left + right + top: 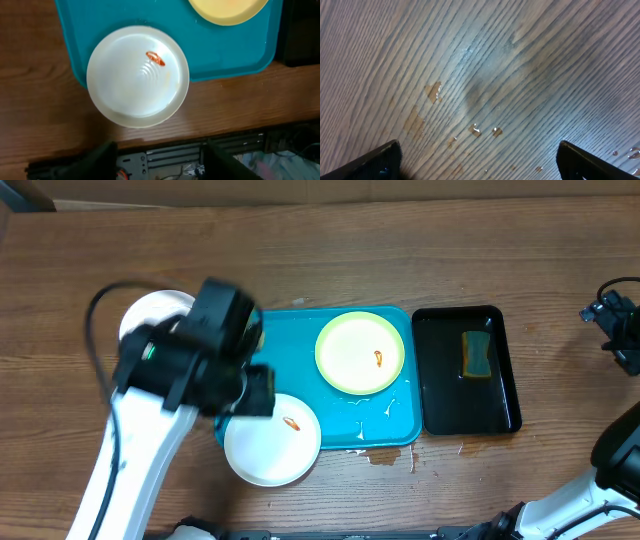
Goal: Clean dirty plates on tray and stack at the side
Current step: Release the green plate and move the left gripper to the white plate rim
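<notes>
The turquoise tray [400,420] lies mid-table. A pale yellow-green plate [350,355] with an orange smear rests on its right half. A white plate [272,442] [137,75] with a small orange smear overhangs the tray's front-left corner. Another white plate [150,312] sits on the table left of the tray, partly hidden by my left arm. My left gripper [258,392] [160,155] hovers above the overhanging white plate, open and holding nothing. At the far right edge, my right gripper [615,315] [480,160] is open wide over bare wet wood.
A black tray [440,410] right of the turquoise one holds a yellow-green sponge [476,355]. Water drops lie on the tray and on the table [385,455] in front of it. The table's front edge [225,132] is close in front of the white plate.
</notes>
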Robot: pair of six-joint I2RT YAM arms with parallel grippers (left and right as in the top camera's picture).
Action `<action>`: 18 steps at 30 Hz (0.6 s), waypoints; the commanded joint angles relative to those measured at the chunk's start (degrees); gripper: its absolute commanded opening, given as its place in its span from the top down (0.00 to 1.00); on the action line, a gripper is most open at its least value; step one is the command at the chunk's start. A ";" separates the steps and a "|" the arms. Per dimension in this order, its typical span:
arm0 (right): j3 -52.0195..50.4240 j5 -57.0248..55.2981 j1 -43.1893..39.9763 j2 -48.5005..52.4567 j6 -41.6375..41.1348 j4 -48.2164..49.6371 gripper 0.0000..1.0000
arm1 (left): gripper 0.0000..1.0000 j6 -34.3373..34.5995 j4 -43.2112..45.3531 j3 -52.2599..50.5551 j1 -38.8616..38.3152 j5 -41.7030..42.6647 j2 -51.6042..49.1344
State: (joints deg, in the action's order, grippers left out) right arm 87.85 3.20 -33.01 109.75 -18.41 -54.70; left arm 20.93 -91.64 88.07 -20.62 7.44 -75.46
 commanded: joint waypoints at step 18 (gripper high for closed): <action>1.09 0.04 -0.11 -1.62 -0.52 0.22 0.00 | 0.65 47.36 13.03 -41.68 -0.39 1.66 9.57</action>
State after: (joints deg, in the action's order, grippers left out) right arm 87.85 3.18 -33.01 109.75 -18.41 -54.68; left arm 60.97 -80.40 49.69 -20.64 8.45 -66.30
